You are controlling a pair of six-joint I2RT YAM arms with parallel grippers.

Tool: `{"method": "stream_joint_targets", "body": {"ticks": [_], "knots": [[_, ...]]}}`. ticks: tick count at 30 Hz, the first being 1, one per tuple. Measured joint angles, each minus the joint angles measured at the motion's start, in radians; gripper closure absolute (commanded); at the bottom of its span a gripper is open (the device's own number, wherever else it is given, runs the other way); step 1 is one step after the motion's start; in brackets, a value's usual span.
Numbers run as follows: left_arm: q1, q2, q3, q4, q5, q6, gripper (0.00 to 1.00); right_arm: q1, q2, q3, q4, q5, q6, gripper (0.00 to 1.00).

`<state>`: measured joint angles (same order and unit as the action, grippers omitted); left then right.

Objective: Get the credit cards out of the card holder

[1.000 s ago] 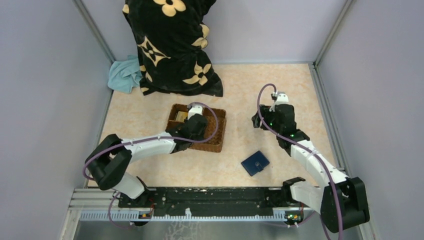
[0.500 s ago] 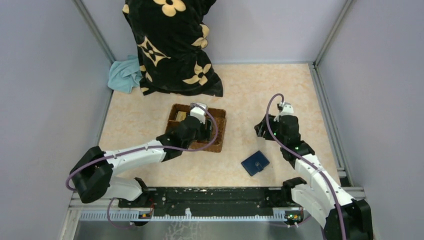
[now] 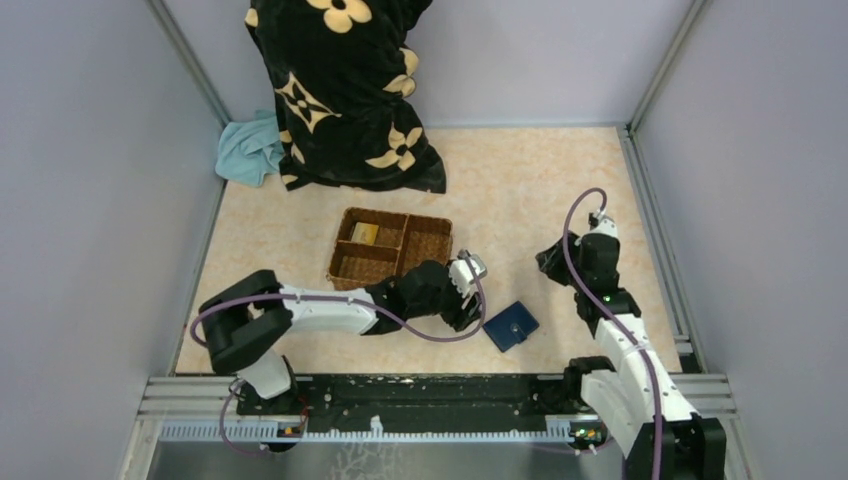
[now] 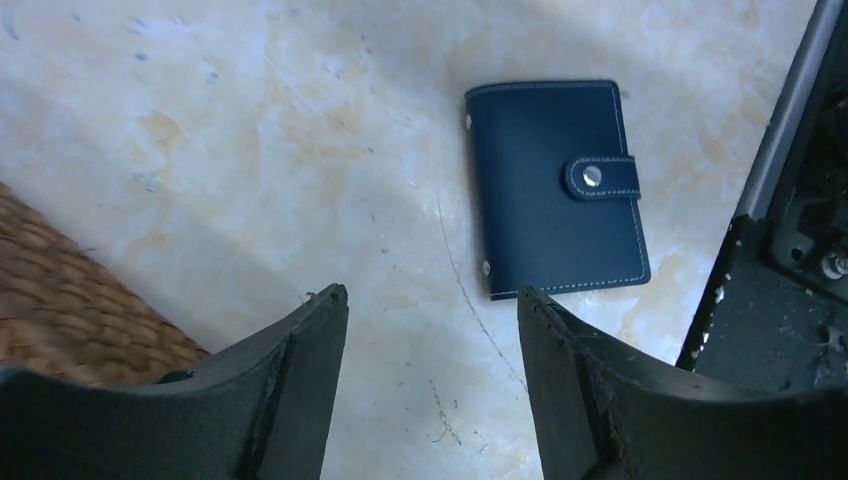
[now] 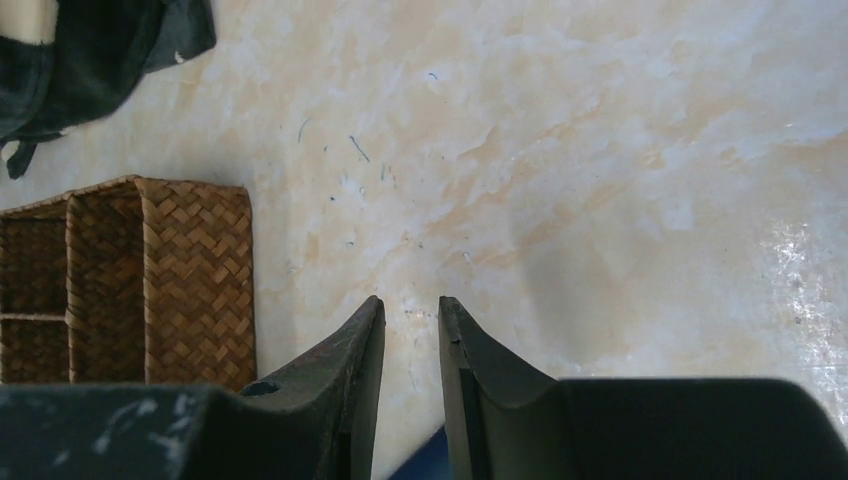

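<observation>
The table top [image 3: 520, 180] was a pale beige, marbled sheet, boxed in by plain grey walls on three sides, with aluminium posts in the far corners and a metal rail [image 3: 655, 230] along the right edge. A black mounting bar [image 3: 430, 395] closed the near edge. At the far left a black cloth with cream flowers [image 3: 345, 90] was heaped against the wall, with a light blue rag [image 3: 248, 150] just beside it.

A brown wicker basket [image 3: 390, 250] sat left of centre; a yellowish credit card [image 3: 365, 233] lay in its far small compartment. The widest bare stretch of table ran across the far right half.

The card holder [image 3: 510, 326] lay flat and shut on the table, near the mounting bar, between the two arms and apart from the basket. Its clasp was snapped over one long edge. From above it sat on a diagonal, its long axis running from near-left to far-right, with the clasped edge turned towards the right arm's base.

The left gripper [image 4: 432, 295] hovered just left of the holder, its jaws spread wide with only table between them. The right gripper [image 5: 410, 302] hung above the table on the right, its jaws parted by a narrow gap and holding nothing.
</observation>
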<state>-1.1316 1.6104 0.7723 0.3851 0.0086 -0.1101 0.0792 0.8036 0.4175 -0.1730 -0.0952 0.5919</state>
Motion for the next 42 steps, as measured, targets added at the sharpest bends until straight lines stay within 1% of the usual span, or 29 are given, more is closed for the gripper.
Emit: {"method": "stream_joint_targets", "body": {"ticks": [3,5,7,11,12,13,16,17,19,22,27,32,39,42], "knots": [[0.002,0.054,0.008,0.0,0.047,0.004,0.21,-0.01,-0.012,0.018,-0.01,0.0,-0.016,0.74],[0.001,0.073,0.024,-0.003,0.104,0.023,0.18,-0.01,-0.012,0.026,-0.017,0.01,-0.032,0.74],[-0.007,0.105,0.07,-0.01,0.185,0.061,0.16,-0.01,-0.011,0.031,-0.029,0.024,-0.046,0.74],[-0.047,0.164,0.143,-0.037,0.264,0.129,0.13,-0.01,0.001,0.043,-0.056,0.051,-0.072,0.73],[-0.064,0.172,0.15,-0.046,0.279,0.143,0.11,-0.01,0.003,0.043,-0.055,0.055,-0.076,0.72],[-0.077,0.175,0.151,-0.053,0.293,0.153,0.02,-0.01,0.006,0.043,-0.057,0.058,-0.079,0.71],[-0.105,0.175,0.152,-0.076,0.328,0.168,0.0,-0.01,0.02,0.043,-0.058,0.064,-0.086,0.63],[-0.112,0.176,0.156,-0.083,0.328,0.168,0.0,-0.01,0.031,0.043,-0.058,0.066,-0.091,0.63],[-0.123,0.184,0.172,-0.087,0.297,0.167,0.0,-0.01,0.037,0.043,-0.058,0.068,-0.093,0.62],[-0.137,0.208,0.195,-0.074,0.195,0.151,0.0,-0.01,0.041,0.043,-0.058,0.07,-0.097,0.62],[-0.14,0.256,0.211,-0.068,0.071,0.13,0.0,-0.011,0.041,0.043,-0.058,0.081,-0.103,0.62],[-0.142,0.298,0.235,-0.071,0.0,0.13,0.0,-0.013,0.041,0.043,-0.056,0.087,-0.11,0.63],[-0.143,0.326,0.257,-0.071,-0.061,0.129,0.0,-0.017,0.045,0.043,-0.051,0.086,-0.12,0.64],[-0.145,0.348,0.28,-0.072,-0.126,0.111,0.03,-0.017,0.055,0.043,-0.051,0.086,-0.12,0.64]]}}
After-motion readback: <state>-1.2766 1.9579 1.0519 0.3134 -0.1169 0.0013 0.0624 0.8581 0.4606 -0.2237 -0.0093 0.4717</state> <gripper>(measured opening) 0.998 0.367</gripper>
